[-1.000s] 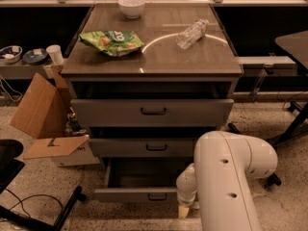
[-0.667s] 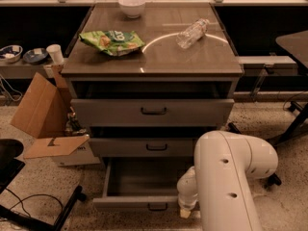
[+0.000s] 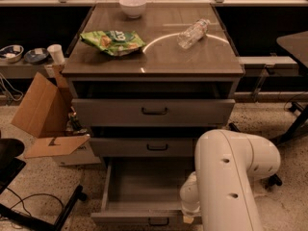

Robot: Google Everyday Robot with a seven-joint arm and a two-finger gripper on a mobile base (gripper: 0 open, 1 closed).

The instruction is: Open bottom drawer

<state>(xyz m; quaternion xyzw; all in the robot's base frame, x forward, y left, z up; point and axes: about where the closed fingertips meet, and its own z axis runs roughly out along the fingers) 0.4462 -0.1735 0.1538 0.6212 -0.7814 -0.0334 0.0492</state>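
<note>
Drawer pull looks nearly done: bottom drawer [image 3: 144, 196] stands well out of the cabinet [image 3: 159, 61].
Gripper [image 3: 188, 216] sits low at the right end of the drawer front, mostly hidden behind the white arm [image 3: 231, 177], so whether it grips anything cannot be told. The black handle [image 3: 159, 222] lies just to its left, with the grey tray up and left of it. Any remaining pull should probably run straight back and level, without twisting the front sideways.

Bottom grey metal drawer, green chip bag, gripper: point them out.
Bottom grey metal drawer [image 3: 120, 218], camera view, front panel.
Green chip bag [image 3: 113, 41], camera view, bag's middle.
Gripper [image 3: 188, 219], camera view, tip at drawer front.
</note>
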